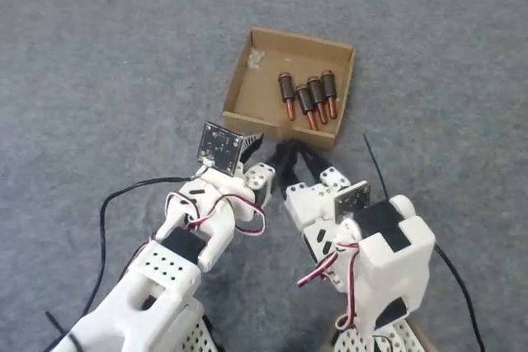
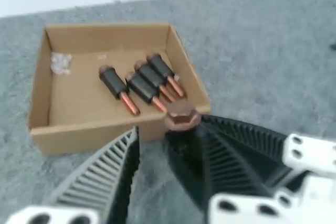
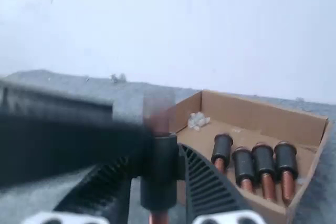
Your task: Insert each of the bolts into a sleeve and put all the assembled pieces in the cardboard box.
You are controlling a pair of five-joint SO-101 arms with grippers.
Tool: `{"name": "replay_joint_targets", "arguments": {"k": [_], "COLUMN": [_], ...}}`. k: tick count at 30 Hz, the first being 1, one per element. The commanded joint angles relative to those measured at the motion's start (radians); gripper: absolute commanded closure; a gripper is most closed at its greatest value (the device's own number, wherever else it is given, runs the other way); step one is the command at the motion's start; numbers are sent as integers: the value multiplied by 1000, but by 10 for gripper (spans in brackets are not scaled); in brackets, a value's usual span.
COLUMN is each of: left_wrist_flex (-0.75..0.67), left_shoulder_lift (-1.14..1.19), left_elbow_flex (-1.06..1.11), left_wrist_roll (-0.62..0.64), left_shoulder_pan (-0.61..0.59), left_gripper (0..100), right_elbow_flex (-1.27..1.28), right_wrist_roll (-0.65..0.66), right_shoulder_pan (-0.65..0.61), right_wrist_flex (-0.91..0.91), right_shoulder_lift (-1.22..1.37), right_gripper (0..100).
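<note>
The right gripper (image 3: 157,158) clamps the sleeve (image 3: 158,182), with the bolt (image 2: 181,116) seated through it, at six o'clock of the cardboard box (image 1: 256,96). The left gripper (image 2: 152,139) gapes beside it. The piece should clear the near wall, travel toward twelve o'clock, and be released low beside the four assembled pieces (image 1: 309,96).

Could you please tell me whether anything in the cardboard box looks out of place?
One thing: a small whitish crumpled scrap lies in a far corner of the cardboard box, apart from the four assembled pieces. It looks like neither bolt nor sleeve. The pieces lie side by side, and nothing looks spilled.
</note>
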Motion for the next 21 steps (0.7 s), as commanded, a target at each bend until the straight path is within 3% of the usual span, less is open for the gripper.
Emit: {"name": "replay_joint_targets", "arguments": {"k": [1,13,16,21], "left_wrist_flex": [-12,-12,-11,126], "left_shoulder_lift": [-14,-18,-41,-218], "left_elbow_flex": [-5,-39,-45,-84], "left_wrist_roll": [-5,0,71,141], "left_shoulder_pan": [-6,-60,-63,-152], "left_gripper": [755,754,754,762], "right_elbow_flex": [-29,-32,-32,-41], "right_wrist_roll": [-8,-8,-8,-8], "right_shoulder_pan": [13,13,13,13], "right_wrist_flex": [-31,1,2,4], "right_shoulder_lift": [-53,-53,-53,-53], "right_gripper": [993,993,993,993]}}
